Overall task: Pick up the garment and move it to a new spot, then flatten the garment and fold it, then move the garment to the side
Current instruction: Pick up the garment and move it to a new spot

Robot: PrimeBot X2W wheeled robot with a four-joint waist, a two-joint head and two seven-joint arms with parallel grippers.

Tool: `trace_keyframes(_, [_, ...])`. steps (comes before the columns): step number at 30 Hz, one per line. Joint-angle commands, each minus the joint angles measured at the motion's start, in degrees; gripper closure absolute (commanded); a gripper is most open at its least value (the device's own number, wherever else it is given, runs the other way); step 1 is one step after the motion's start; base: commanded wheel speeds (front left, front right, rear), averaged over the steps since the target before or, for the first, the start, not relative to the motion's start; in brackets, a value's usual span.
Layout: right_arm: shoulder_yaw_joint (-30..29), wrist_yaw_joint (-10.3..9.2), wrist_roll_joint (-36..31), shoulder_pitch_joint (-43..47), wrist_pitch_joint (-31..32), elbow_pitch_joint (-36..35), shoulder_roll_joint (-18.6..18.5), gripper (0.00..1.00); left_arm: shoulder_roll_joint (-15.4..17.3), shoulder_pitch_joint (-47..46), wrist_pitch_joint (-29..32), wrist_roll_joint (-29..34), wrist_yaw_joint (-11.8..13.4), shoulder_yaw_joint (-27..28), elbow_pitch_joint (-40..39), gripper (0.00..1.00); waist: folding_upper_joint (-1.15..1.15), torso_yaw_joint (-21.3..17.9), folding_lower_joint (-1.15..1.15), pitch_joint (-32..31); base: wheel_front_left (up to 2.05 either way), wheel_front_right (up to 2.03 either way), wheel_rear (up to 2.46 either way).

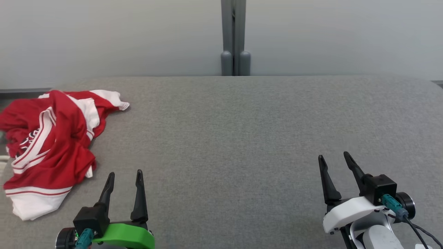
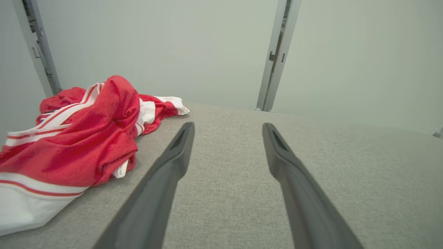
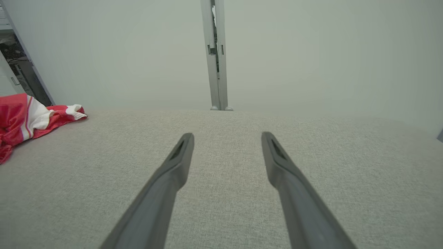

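- Over on the table's point(image 1: 242, 138) left edge sits the garment point(image 1: 52, 145), a crumpled red jersey with white stripes, soft folds all bunched up.
- Table top is grey woven fabric, kinda coarse, rounded corners.
- Left gripper point(image 1: 124, 176) hovers low just beside the garment, dark tapered fingers spread wide, holding nothing.
- Right gripper point(image 1: 335, 158) is well apart on the other side, fingers also spread, empty.

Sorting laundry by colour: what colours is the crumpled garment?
Red with white bands and stripes; garment shows best in the head view.

Table point(image 1: 242, 138) open ctr & right for passing; crumpled garment point(image 1: 52, 145) blocks left edge, wall point(image 1: 104, 34) behind.
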Motion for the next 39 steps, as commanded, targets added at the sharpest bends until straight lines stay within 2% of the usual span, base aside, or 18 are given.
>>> trace_keyframes(1, [0.0, 0.0, 0.1, 0.3, -0.1, -0.3, -0.2, 0.0, 0.4, 0.7, 0.0, 0.5, -0.2, 0.4, -0.1, 0.0, 0.0, 4.2, 0.0, -0.3, 0.0, 0.0, 0.0])
trace_keyframes(18, [1.7, -0.01, 2.4, 1.2, -0.2, -0.5, -0.2, 0.0, 0.8, 3.0, 0.0, 2.6, -1.2, 4.8, -0.5, 0.0, 0.0, 23.6, 0.0, -0.9, 0.0, 0.0, 0.0])
trace_keyframes(31, [5.0, -0.01, 2.2, -3.1, -0.2, 1.2, -0.2, 0.0, 0.4, 4.8, 0.0, 1.8, 0.1, 8.9, -4.6, 0.0, 0.0, 25.4, 0.0, 1.7, 0.0, 0.0, 0.0])
trace_keyframes(39, [4.2, -0.01, 1.6, -2.7, -0.2, 1.3, -0.2, 0.0, 0.4, 2.0, 0.0, 1.7, -0.3, 9.1, -2.4, 0.0, 0.0, 25.1, 0.0, 2.1, 0.0, 0.0, 0.0])
